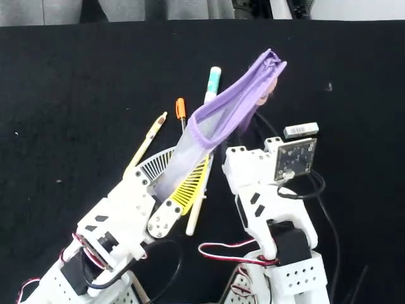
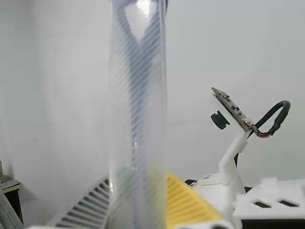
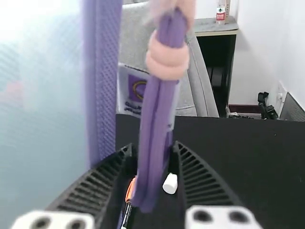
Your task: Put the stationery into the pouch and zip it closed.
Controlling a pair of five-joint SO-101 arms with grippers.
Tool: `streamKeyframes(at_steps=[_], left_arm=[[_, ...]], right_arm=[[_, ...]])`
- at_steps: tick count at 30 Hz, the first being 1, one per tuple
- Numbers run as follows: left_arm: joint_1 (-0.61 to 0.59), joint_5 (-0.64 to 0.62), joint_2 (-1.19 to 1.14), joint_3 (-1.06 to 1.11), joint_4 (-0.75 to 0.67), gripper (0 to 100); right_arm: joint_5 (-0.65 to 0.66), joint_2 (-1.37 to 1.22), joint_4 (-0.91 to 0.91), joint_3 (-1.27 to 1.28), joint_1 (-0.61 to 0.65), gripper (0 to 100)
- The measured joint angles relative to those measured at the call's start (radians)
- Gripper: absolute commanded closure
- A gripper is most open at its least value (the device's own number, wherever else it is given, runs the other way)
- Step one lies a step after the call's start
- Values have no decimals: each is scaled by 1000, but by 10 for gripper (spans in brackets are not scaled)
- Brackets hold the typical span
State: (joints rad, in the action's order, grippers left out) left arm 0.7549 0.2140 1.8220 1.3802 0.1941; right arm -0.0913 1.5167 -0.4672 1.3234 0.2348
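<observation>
**A:** Where is the pouch, and who has it?

**B:** The mesh pouch (image 1: 212,123) is lifted above the table (image 1: 63,95). In the high view it slants from 7 o'clock up to 1 o'clock. The left gripper (image 2: 137,191) pinches its lower mesh end between a white finger and a yellow one. The right gripper (image 3: 152,176) has its black fingers closed tight on the purple strap loop (image 3: 157,119) towards the upper end.

**A:** How much room is there around it?

**B:** Black tabletop shows wide at 9 o'clock and at 3 o'clock of the pouch. The table's far edge (image 1: 190,21) runs across at 12 o'clock, clear of the pouch's top corner. At 5 o'clock the right arm's black cable (image 1: 324,190) loops beside its base.

**A:** And the count?

**B:** There is one pouch. Three pieces of stationery lie fanned on the table at 10 to 12 o'clock of the left gripper:
- a yellow pencil (image 1: 147,140)
- an orange-tipped pen (image 1: 181,109)
- a teal-capped marker (image 1: 213,81)

The pencil's lower end runs under the left gripper, the other two under the pouch. A pale stick (image 1: 196,215) pokes out below the yellow finger. I cannot tell whether it is a fourth piece or the marker's other end.
</observation>
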Motion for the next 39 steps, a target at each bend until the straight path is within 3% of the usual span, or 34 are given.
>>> streamKeyframes(at_steps=[3, 7, 14, 25, 28, 33, 39], left_arm=[[0, 0, 0, 0, 0, 971], [0, 0, 0, 0, 0, 971], [0, -2, -2, 0, 3, 971], [-26, -2, 0, -2, 26, 970], [-120, -2, 0, -2, 26, 955], [-292, -2, 0, -2, 37, 833], [-226, -84, 0, -38, 210, 834]], right_arm=[[0, -3, 5, 0, 0, 885], [0, -64, 28, 0, -2, 985], [0, -244, 12, -86, -92, 987], [5, -126, -184, -269, -215, 987], [48, -101, -247, -367, -215, 987], [68, -103, -402, -638, -218, 987], [117, -259, -608, -1056, -219, 988]])
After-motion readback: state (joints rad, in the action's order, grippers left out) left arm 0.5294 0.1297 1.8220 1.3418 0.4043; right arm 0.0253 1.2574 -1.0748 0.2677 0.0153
